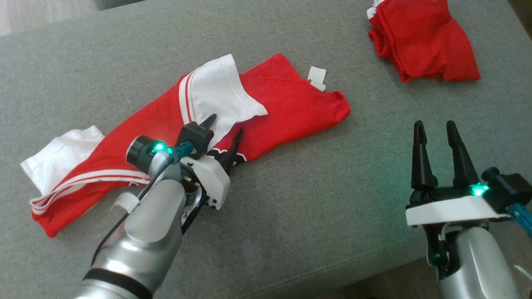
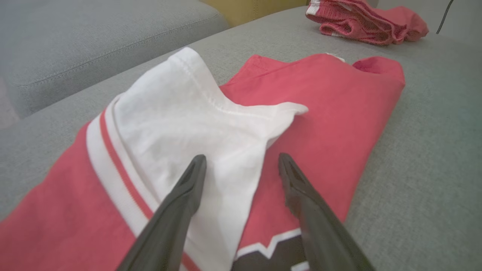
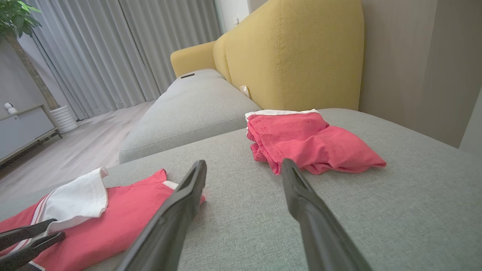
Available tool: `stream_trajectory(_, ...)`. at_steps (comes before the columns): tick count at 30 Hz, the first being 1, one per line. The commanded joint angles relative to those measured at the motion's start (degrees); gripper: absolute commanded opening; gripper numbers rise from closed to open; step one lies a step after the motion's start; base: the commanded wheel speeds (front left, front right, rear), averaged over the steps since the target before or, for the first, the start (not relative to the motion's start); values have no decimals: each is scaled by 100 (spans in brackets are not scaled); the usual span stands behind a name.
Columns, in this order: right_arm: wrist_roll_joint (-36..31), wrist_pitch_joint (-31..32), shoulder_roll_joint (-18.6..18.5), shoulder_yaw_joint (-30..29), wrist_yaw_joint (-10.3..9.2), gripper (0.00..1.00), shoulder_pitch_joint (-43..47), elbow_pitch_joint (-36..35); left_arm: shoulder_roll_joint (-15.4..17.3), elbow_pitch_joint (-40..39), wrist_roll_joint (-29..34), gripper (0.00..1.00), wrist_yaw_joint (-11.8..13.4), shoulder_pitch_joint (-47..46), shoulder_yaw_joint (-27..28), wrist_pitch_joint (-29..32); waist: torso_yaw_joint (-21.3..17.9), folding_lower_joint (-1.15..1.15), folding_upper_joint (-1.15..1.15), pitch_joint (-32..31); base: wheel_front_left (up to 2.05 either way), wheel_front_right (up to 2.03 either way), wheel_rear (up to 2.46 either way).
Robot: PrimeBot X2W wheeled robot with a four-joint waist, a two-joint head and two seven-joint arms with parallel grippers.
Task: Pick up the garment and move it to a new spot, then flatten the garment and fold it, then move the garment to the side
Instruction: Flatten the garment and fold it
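Two red garments are lying on the grey couch [image 1: 291, 216]: one shirt [image 1: 291, 104] and one bundle of shorts [image 1: 424, 37]. The shirt is showing two white sleeves, a middle sleeve [image 1: 220, 91] and an end sleeve [image 1: 62, 153], along with one white tag [image 1: 317, 77]. Two grippers are hanging over the couch, the left gripper [image 1: 226, 123] and the right gripper [image 1: 434, 124], each carrying two dark fingers, making four in all. Two grey seat cushions are showing, the near cushion [image 3: 376, 210] and the far cushion [image 3: 196, 109]. One potted plant [image 3: 15, 22] and one low cabinet [image 3: 22, 128] are standing beyond.
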Motion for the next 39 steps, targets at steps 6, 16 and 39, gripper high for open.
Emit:
stream_trajectory(6, 48, -62, -23, 169, -5, 100, -176, -148, 77, 23, -5, 0, 58, -381, 165, -152, -15, 0, 0, -29, 0, 0, 0)
stream_trajectory(16, 19, -62, -23, 259, -5, 100, -173, -110, 461, -1102, -230, 0, -26, -846, 673, -234, 78, 0, 0, -150, 0, 0, 0)
stream_trajectory(39, 176, -62, -23, 700, -5, 100, -678, -201, 2295, -329, -410, 0, -17, -3820, 1344, -119, -105, 0, 0, 602, 0, 0, 0)
